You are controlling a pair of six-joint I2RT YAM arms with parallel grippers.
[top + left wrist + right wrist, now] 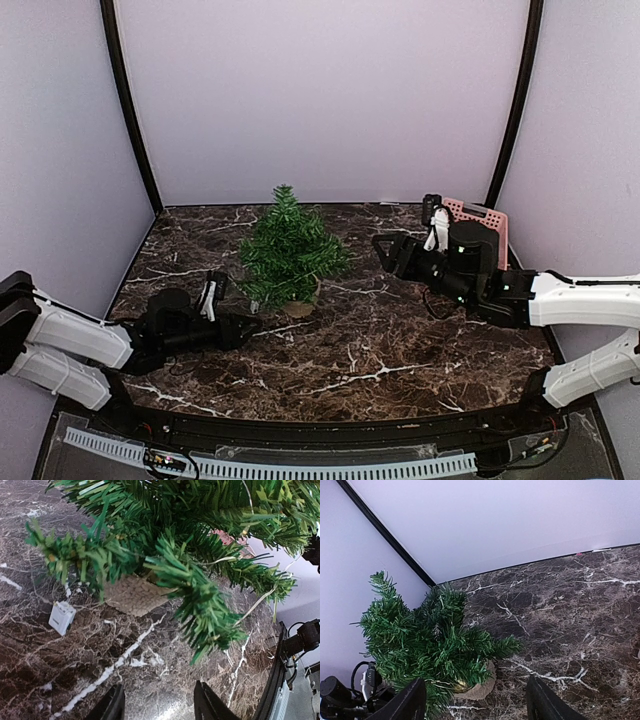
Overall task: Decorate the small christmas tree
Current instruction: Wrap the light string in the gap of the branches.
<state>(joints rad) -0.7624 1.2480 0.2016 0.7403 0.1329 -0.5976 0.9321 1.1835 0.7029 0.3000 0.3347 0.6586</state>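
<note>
Lowest in the left wrist view, the left gripper (pixel 159 685) shows two dark fingers apart with nothing between them. It points at the tan base (pixel 132 596) of the one small christmas tree (pixel 290 250), which stands upright, upper centre-left on the marble table (pixel 380 345). This view shows one small white block (pixel 61 617) left of the base. There are two arms: the left lies low from the lower left, the right reaches in from the right edge. The right gripper (pixel 385 252) is likewise spread and empty, in front of one pink basket (pixel 482 222) that its own wrist view leaves out.
</note>
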